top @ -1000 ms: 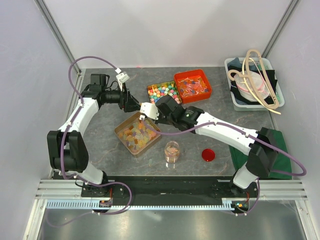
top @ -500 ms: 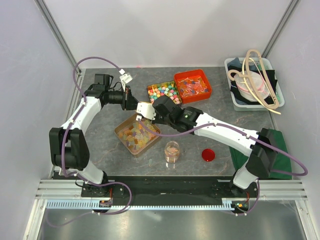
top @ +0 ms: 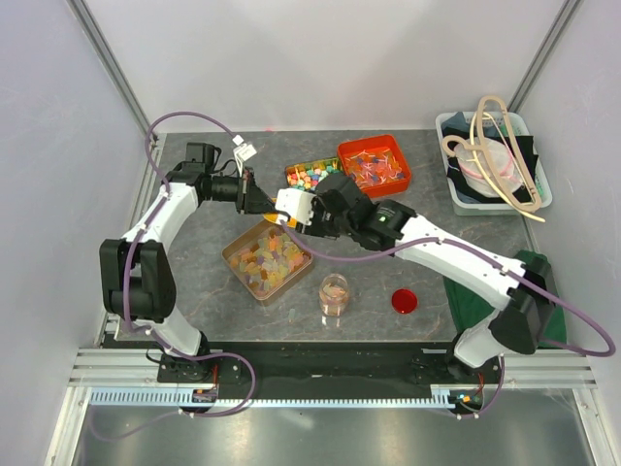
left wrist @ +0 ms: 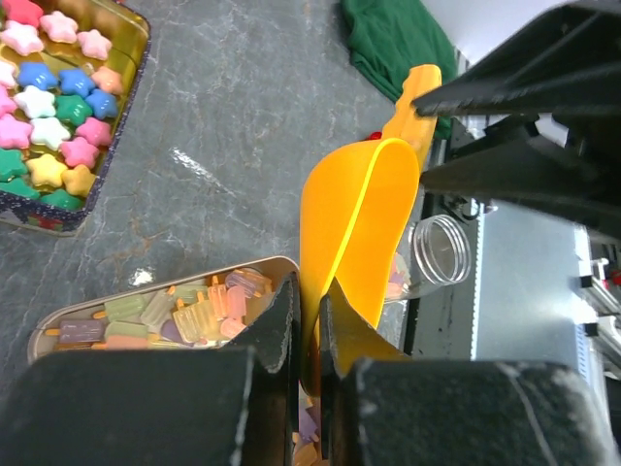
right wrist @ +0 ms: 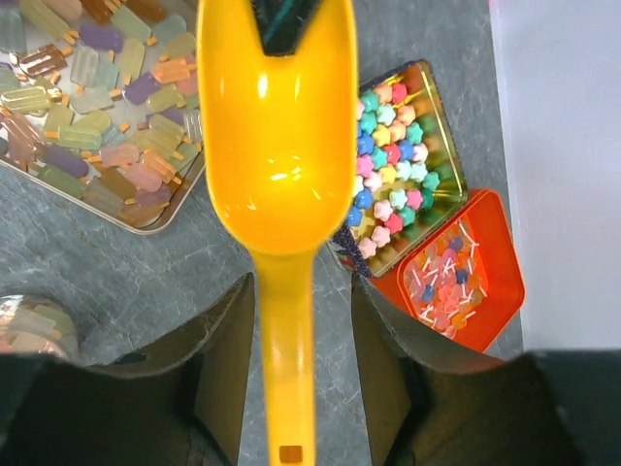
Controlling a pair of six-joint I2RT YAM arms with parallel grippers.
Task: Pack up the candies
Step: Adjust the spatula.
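A mottled grey table (top: 199,286) stands between plain pale walls (top: 320,58) edged with slanted aluminium posts (top: 109,66).

- The top view sits high above and behind the arm bases. It looks down and away over the whole bench (top: 194,291).
- The left wrist view sits close behind the left pincer (left wrist: 309,296), facing right across the bench along the scoop (left wrist: 359,223).
- The right wrist view sits close above the right pincer (right wrist: 303,291), looking down at a slant.
- Both wrist views share the scoop, the candies (left wrist: 194,311) and the star sweets (left wrist: 49,97); the top view takes in all of them.
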